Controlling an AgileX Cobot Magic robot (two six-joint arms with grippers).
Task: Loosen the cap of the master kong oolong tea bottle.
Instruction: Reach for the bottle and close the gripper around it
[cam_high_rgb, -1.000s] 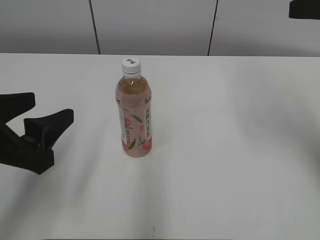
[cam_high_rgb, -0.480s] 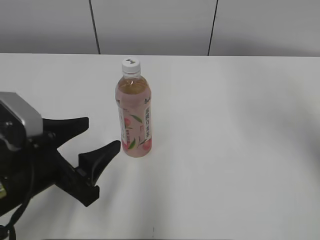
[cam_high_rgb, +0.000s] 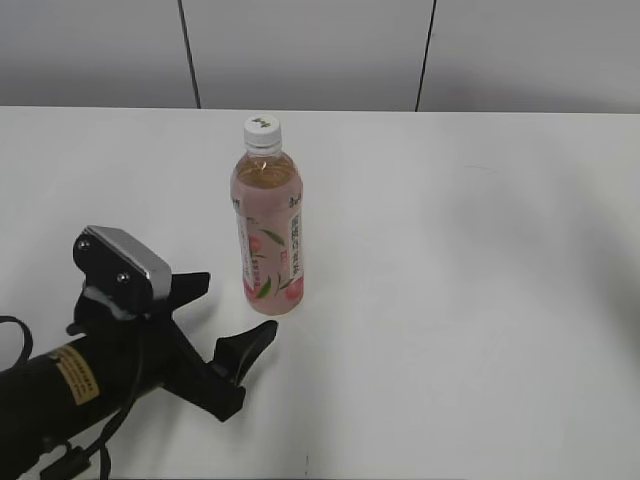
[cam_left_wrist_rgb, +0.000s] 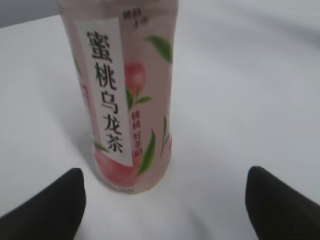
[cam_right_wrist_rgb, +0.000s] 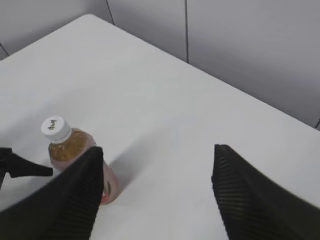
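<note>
Nearest the exterior camera, at the lower left of the table (cam_high_rgb: 480, 300), I am seeing the left gripper (cam_high_rgb: 232, 310) lying low with its jaws spread and nothing between them; its fingers (cam_left_wrist_rgb: 50, 207) are framing the base of the bottle in the left wrist view without touching it.

Just beyond them, the master kong oolong tea bottle (cam_high_rgb: 268, 235) is standing upright, left of the table's middle, with bare tabletop all round it. It is holding pinkish-amber tea up to the shoulder, so I am judging it nearly full: fairly heavy for its narrow foot, and liable to tip if pushed high up. The clear plastic wall is probably thin and will give under a hard squeeze. The pink label (cam_left_wrist_rgb: 125, 95), with its peaches and leaves, is looking glossy, so I am expecting it to be slippery.

I am planning to take the body at mid-label height with the left gripper, firmly but without crushing it. The cap (cam_high_rgb: 262, 130), small, white and seated on the neck, wants the other gripper square across it from above.

Farther back and higher, the right gripper (cam_right_wrist_rgb: 155, 195) is hanging over the table with jaws apart and empty. Its distance above the cap is hard to judge from this angle.
</note>
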